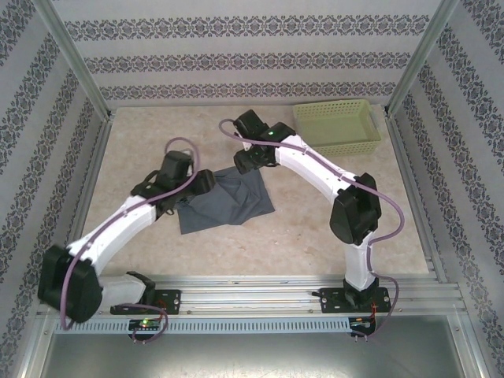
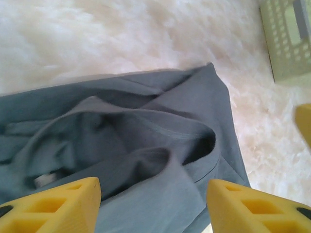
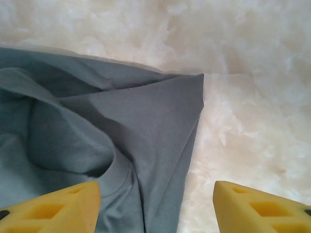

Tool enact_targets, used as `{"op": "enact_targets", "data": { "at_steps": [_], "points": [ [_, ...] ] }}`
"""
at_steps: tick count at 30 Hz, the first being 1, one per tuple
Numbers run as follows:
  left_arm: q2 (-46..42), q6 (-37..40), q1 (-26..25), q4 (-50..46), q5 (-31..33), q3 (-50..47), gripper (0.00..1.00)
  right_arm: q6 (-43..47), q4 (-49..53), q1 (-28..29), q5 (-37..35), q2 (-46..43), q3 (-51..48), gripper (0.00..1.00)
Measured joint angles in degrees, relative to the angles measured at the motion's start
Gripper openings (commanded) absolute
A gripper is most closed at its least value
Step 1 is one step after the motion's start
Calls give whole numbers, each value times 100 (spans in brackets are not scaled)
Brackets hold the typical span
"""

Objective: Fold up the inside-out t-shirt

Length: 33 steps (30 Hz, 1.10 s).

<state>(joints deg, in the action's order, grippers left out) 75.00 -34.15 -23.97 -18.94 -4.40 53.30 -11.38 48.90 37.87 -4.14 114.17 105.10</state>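
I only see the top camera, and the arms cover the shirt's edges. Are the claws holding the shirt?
Observer: No. The left wrist view shows the left claw open above the t-shirt, pinching nothing.
Child: And the other claw?
Observer: The right claw is open too, one finger over cloth, the other over bare table.
Child: Is the shirt flat?
Observer: No. Up close it has bunched folds and a small white patch, maybe its label.

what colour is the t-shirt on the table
The t-shirt is plain blue-grey with no print; the right wrist view shows it best.
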Motion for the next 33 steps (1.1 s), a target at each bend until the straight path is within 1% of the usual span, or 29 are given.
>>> {"op": "enact_targets", "data": {
  "at_steps": [3, 5, 7, 9, 12, 15, 18, 22, 25, 27, 29, 33],
  "points": [
    [765, 212, -251, -48, 39, 372, 59, -76, -275, -173, 297, 48, -245, 63],
    [1086, 273, -313, -85, 66, 424, 56, -96, -498, -225, 444, 149, -232, 63],
    [1250, 310, -337, -168, 162, 413, 49, -109, -682, -278, 605, 341, -138, 62],
    [1281, 330, -330, -170, 280, 330, 40, -122, -861, -328, 782, 647, 0, 60],
    [1207, 251, -286, -120, 365, 48, 27, -155, -964, -367, 960, 1224, 326, 58],
    [872, 76, -125, -13, 435, -614, 21, -203, -957, -404, 1019, 1788, 667, 56],
    [286, -107, 17, 0, 581, -1322, 16, -269, -922, -457, 1003, 2107, 767, 53],
    [-280, -264, 214, 114, 588, -1875, 15, -518, -944, -568, 988, 2109, 599, 51],
    [-264, -310, 586, 243, 437, -2006, 14, -802, -1281, -662, 914, 1720, -122, 49],
    [-188, -310, 767, 374, 376, -2006, 14, -1084, -1530, -719, 826, 1224, -933, 48],
    [-61, -267, 846, 463, 313, -1954, 14, -1419, -1823, -782, 785, 660, -1856, 46],
    [483, -74, 925, 551, 94, -1488, 16, -2151, -2459, -798, 772, -540, -3663, 46]
  ]
}}
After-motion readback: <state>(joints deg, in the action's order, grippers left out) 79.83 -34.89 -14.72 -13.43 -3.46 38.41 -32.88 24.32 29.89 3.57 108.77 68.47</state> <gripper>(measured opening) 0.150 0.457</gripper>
